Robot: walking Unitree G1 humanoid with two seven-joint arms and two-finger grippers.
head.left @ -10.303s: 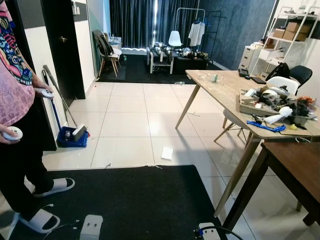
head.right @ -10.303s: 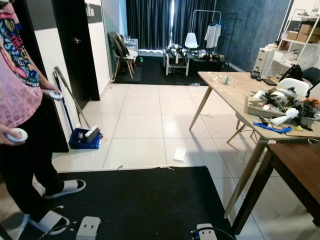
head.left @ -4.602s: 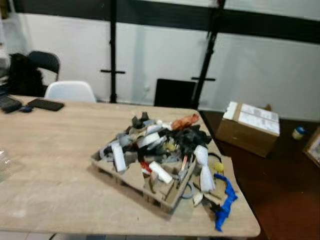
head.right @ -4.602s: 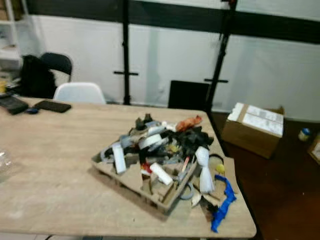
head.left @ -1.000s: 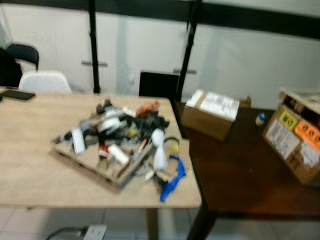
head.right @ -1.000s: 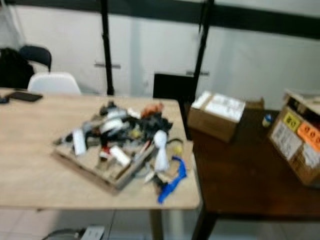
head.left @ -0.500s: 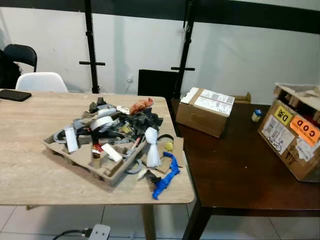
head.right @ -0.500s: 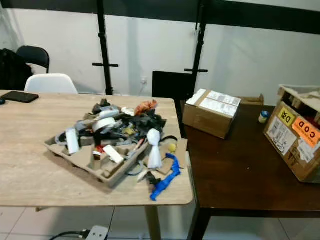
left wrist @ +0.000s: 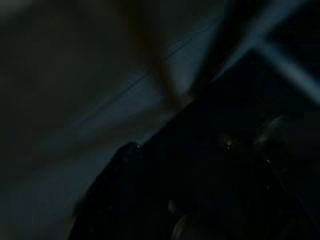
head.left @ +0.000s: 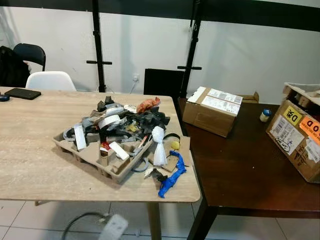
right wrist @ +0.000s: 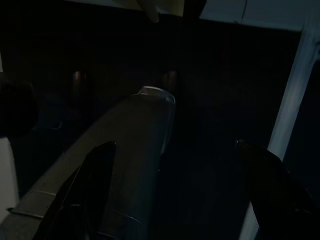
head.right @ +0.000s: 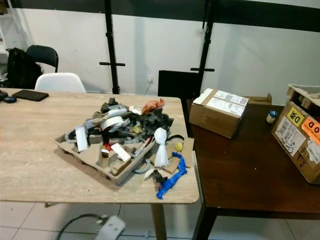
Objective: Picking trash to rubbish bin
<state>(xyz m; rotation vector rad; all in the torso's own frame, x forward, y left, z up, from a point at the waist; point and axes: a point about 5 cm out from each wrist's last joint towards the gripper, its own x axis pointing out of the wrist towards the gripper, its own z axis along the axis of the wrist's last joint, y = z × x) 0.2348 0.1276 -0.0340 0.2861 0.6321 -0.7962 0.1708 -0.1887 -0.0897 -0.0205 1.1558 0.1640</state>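
Approach step: trash pile (head.left: 125, 137) on surface (head.left: 30, 170) well beyond right fingers (right wrist: 172, 195), hanging apart & empty; left fingers' state unclear; next, reach in w/ one arm.

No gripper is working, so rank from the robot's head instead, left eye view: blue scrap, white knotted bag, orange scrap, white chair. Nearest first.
1. blue scrap, at the near edge of the table, right corner.
2. white knotted bag, just behind it, beside the tray.
3. orange scrap, at the tray's far side.
4. white chair, beyond the table, left.
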